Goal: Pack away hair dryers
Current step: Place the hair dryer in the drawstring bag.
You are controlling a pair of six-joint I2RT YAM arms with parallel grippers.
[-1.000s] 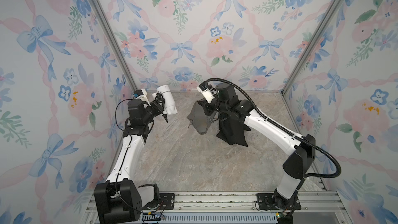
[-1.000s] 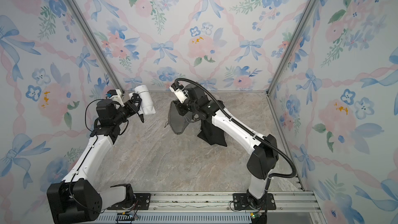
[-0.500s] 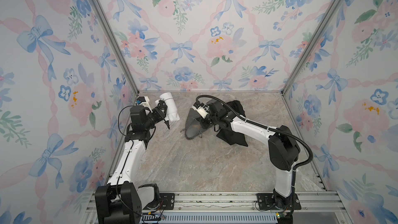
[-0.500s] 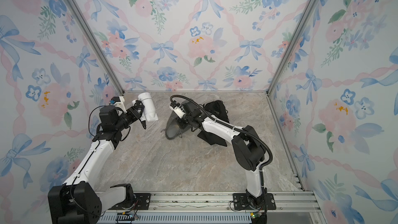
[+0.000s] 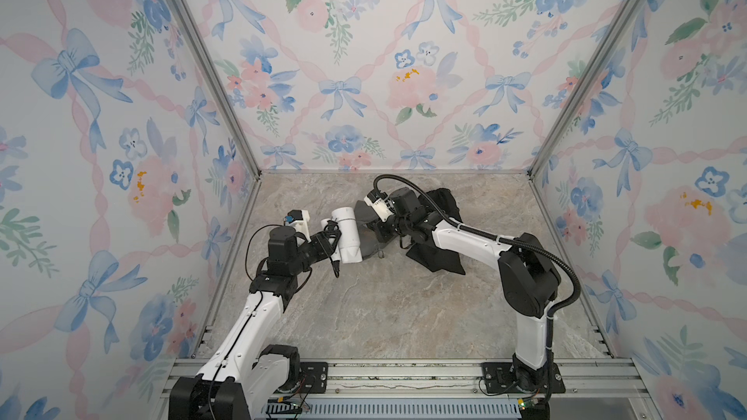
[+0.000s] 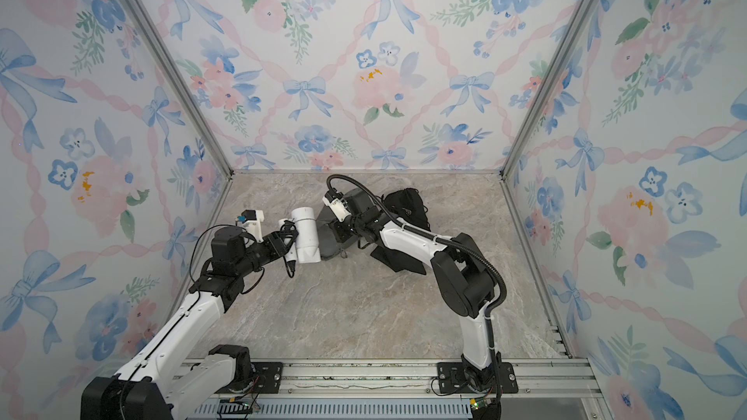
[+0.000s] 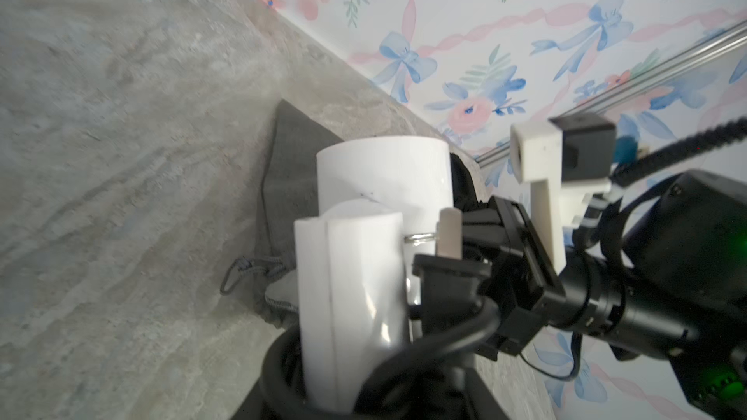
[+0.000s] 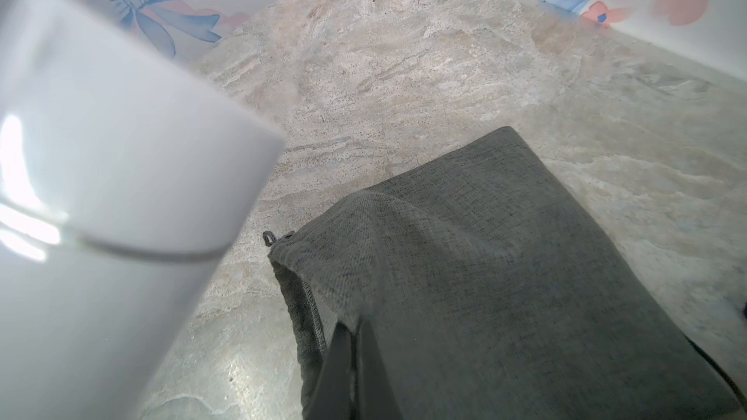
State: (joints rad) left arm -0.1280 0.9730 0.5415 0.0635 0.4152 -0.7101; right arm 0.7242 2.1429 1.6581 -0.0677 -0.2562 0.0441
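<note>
Gripping white hair dryer (image 5: 348, 232) in left hand (image 5: 333, 239), centre frame; pinching grey pouch (image 8: 485, 244) in closed right hand (image 8: 352, 343); cannot read black pouch's (image 6: 404, 197) pale mark (image 6: 408, 208).

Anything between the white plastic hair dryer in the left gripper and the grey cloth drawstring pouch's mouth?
Nothing visible: only bare stone-patterned tabletop lies between the white plastic hair dryer and the grey cloth drawstring pouch. The right gripper pinches the mouth's upper lip; the opening looks narrow.

One white hair dryer (image 5: 347, 236), one grey pouch (image 5: 371, 245), two black pouches (image 5: 438, 262)
</note>
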